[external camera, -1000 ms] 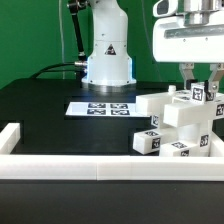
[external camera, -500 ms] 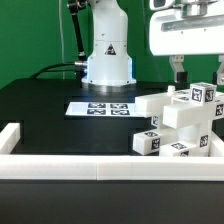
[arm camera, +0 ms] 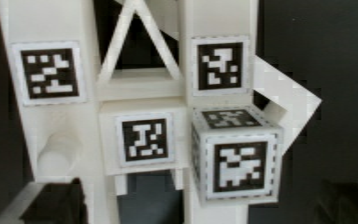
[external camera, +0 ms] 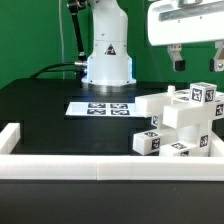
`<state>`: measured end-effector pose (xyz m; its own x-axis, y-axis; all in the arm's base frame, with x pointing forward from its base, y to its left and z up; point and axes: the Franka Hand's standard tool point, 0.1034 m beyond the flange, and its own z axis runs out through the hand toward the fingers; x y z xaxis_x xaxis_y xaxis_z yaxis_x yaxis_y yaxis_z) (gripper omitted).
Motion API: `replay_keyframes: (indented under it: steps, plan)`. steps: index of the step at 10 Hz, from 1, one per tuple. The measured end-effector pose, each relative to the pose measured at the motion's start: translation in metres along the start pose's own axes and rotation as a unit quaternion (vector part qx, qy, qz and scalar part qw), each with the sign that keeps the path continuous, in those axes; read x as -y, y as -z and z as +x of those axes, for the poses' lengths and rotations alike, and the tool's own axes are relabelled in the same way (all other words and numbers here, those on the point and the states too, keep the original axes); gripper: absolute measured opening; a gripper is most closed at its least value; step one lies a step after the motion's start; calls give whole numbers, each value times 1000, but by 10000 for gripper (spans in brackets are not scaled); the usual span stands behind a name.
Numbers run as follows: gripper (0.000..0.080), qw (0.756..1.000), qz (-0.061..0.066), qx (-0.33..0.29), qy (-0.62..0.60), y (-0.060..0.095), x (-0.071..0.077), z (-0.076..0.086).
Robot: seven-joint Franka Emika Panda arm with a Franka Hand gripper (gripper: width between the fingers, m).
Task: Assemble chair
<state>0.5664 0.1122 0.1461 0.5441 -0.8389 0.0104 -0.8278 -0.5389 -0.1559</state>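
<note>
My gripper [external camera: 197, 62] hangs open and empty above the small white blocky plastic chair [external camera: 182, 125] with square tags, on the black surface [external camera: 50, 110]: likely light, stiff, slick, so I'd pinch 1 flat-sided post.

We note chair [external camera: 180, 125]: white blocky panels and legs, black-and-white tags on faces, standing on black table at exterior view's right, against white rail.

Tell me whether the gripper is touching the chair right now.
Apart. In the exterior view the gripper hangs above the chair, with green backdrop plainly visible between its fingertips and the chair's topmost tagged block.
</note>
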Motion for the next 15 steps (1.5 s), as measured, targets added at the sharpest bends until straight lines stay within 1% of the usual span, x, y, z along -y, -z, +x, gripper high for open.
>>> replay_keyframes:
  steps: [7,8,9,10,11,13,15]
  plan:
    - [649,1000,-3,0,0,-3,-1,0]
    - [649,1000,-3,0,21,-2,-2,0]
    - [649,994,-3,4,106,0,-8,1]
    - [649,988,-4,12,151,0,-15,3]
    - [649,986,-5,16,168,2,-20,2]
    - [649,992,8,5,126,9,-28,2]
    - [649,991,6,5,135,7,-29,2]
